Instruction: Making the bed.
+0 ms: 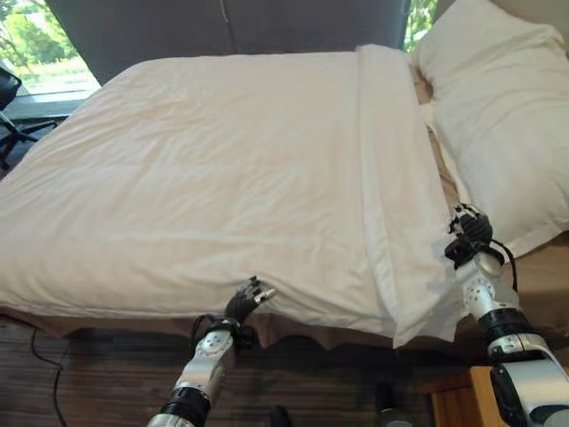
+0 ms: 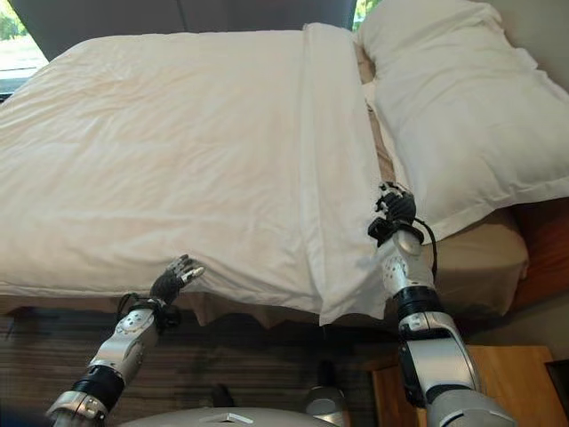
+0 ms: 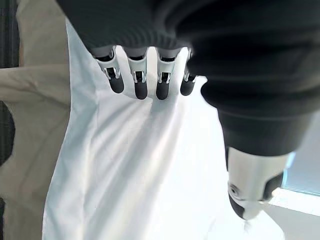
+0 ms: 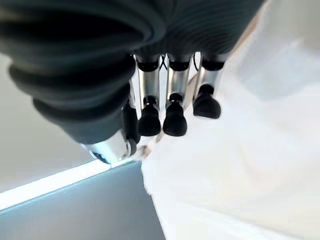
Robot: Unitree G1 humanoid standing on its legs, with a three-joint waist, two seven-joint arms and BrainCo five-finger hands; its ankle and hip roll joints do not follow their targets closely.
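Since the white duvet looks soft, light and floppy, its near edge suits pinching, yet the left hand hovers open and the right hand moves with its fingers closed, holding nothing.

A bedroom: made-up bed under a white duvet, pillow, brown headboard, wooden nightstand, windows.
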